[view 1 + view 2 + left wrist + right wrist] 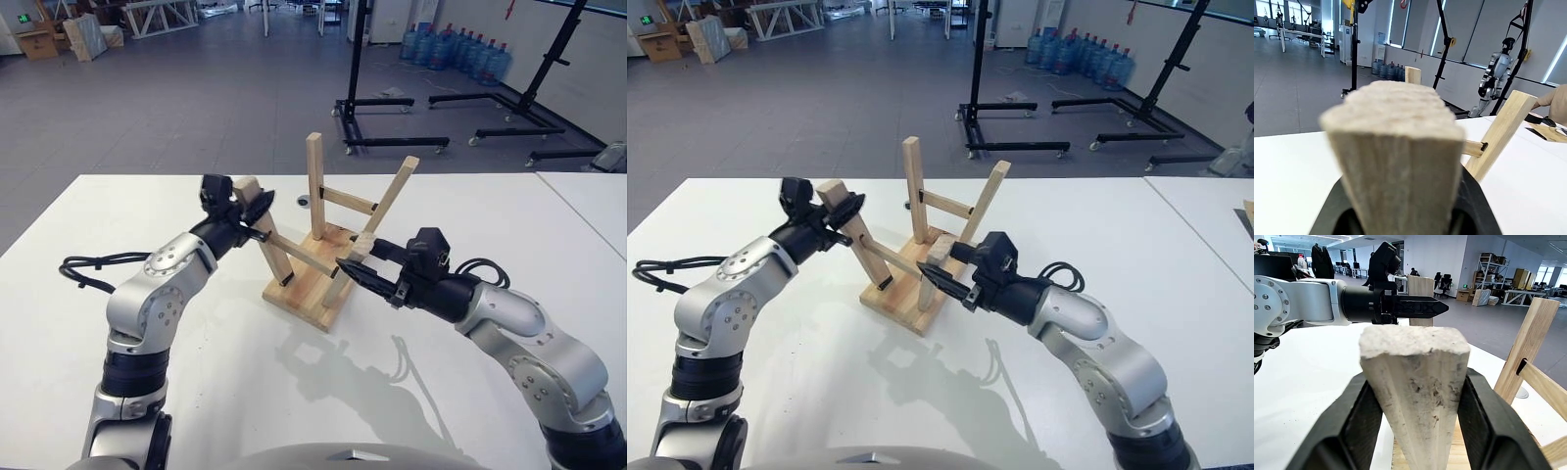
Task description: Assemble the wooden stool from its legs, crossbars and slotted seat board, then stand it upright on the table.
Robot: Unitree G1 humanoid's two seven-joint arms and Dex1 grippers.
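Observation:
The stool lies upside down, its slotted seat board (306, 290) flat on the white table (196, 392) and its legs pointing up. The two far legs (315, 181) (398, 191) are joined by a crossbar (349, 202). My left gripper (255, 208) is shut on the top of the near-left leg (1396, 147), which leans outward. A second crossbar (299, 254) runs from that leg to the near-right leg (1415, 377). My right gripper (356, 258) is shut on this leg's upper end, one finger (1359, 426) on each side.
A black cable (83, 268) loops above the table by my left arm. A small round grommet (303, 201) sits behind the stool. Another table (588, 201) adjoins at the right. Black wheeled stands (392, 127) are on the floor beyond the far edge.

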